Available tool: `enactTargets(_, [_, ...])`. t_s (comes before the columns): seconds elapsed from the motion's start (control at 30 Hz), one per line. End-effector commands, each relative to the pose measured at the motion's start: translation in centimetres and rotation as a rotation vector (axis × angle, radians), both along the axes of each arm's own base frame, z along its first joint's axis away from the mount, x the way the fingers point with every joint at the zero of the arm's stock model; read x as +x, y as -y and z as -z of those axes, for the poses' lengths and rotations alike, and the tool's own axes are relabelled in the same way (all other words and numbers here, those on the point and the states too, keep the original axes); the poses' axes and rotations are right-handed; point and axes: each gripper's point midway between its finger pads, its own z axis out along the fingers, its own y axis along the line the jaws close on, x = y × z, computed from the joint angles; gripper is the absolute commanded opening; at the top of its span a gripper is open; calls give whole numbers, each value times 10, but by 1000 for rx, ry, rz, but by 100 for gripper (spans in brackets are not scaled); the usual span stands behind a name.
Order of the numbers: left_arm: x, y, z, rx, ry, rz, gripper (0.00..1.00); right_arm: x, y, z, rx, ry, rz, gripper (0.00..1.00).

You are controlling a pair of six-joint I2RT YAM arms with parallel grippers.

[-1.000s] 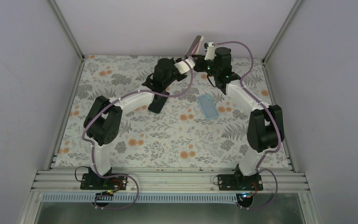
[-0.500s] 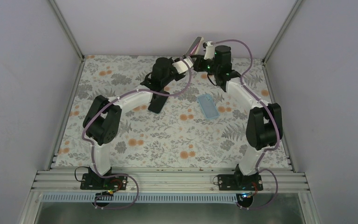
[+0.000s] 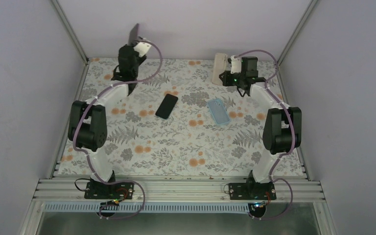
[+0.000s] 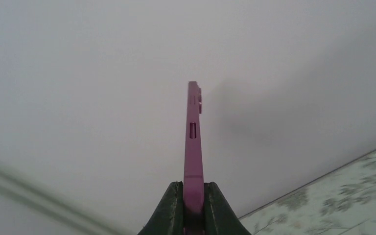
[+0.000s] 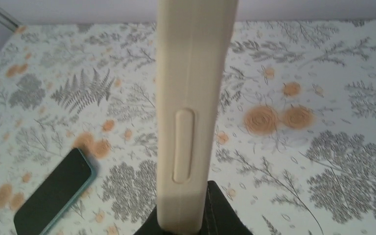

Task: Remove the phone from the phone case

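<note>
My left gripper (image 3: 138, 42) is at the far left back, raised above the table, shut on a thin purple phone (image 3: 135, 33). In the left wrist view the phone (image 4: 193, 132) stands edge-on between my fingers (image 4: 172, 205), against the back wall. My right gripper (image 3: 226, 74) is at the back right, shut on an empty-looking beige phone case (image 3: 219, 67). In the right wrist view the case (image 5: 192, 98) rises from the right gripper (image 5: 192, 208), its side button bump facing the camera. Phone and case are far apart.
A dark phone in a teal case (image 3: 166, 106) lies flat left of the table's middle; it also shows in the right wrist view (image 5: 54, 196). A light blue case (image 3: 219, 111) lies flat right of the middle. Walls close the back and sides.
The two grippers were together at the back middle on one object. The left arm has swung far left with the purple phone; the right keeps the beige case and has shifted slightly.
</note>
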Motion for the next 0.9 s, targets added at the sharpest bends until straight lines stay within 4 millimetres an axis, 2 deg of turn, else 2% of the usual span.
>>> enactTargets(0.0, [-23,-3,-50,-15,114,-30,2,-11,2,-11,-39,35,-73,3])
enactTargets(0.1, [-33,-11,-40,49,72,-56,2,-27,-5,-6,-23,-23,-179,3])
enactTargets(0.13, [-37,-16,-33,77,49,-74,2,-39,-5,5,-21,-91,-215,4])
enactTargets(0.23, [-62,-28,0,171,-44,-98,2,-67,-5,18,15,-174,-309,4])
enactTargets(0.3, [-79,-38,19,202,-119,-119,2,-90,-13,25,32,-220,-388,3])
enactTargets(0.37, [-98,-43,44,192,-229,-110,2,-111,-20,36,77,-298,-466,4])
enactTargets(0.47, [-135,-40,84,193,-367,-62,2,-138,-29,56,150,-414,-560,4])
enactTargets(0.53, [-160,-35,122,259,-473,-47,2,-160,-40,73,212,-517,-636,4])
enactTargets(0.6, [-186,-30,163,340,-586,-28,2,-177,-52,82,304,-596,-696,4])
enactTargets(0.7, [-224,-25,210,481,-681,6,2,-194,-70,93,286,-635,-758,4])
enactTargets(0.77, [-240,-25,223,559,-694,7,2,-200,-82,94,265,-641,-780,4])
enactTargets(0.87, [-248,-24,229,596,-709,13,2,-209,-98,97,273,-675,-816,4])
